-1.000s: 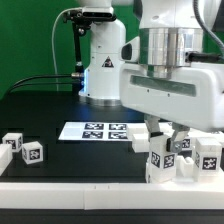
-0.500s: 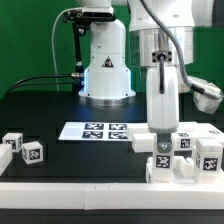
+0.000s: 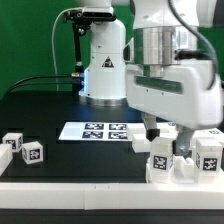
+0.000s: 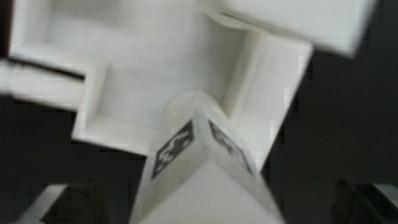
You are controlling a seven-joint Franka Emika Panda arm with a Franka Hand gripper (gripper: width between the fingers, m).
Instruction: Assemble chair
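Note:
The partly joined chair [image 3: 190, 160] stands at the exterior view's right, near the front rail: white blocky pieces with black-and-white tags. One upright tagged leg piece [image 3: 160, 157] rises at its near corner. My gripper [image 3: 163, 134] hangs straight above that piece, open, with a finger on each side. In the wrist view the same leg [image 4: 205, 170] runs up between my dark fingers [image 4: 54, 205], with a gap on both sides, and it stands on a flat white panel [image 4: 151, 70]. Nothing is held.
Two loose white tagged blocks [image 3: 12, 142] [image 3: 32, 152] lie at the exterior view's left. The marker board [image 3: 97, 131] lies mid-table on the black surface. A white border rail [image 3: 70, 180] runs along the front. The arm's base [image 3: 105, 65] stands behind.
The hand has turned about its upright axis above the leg piece, narrow side then broad side to the camera. The jaws have spread wide and let go of the leg.

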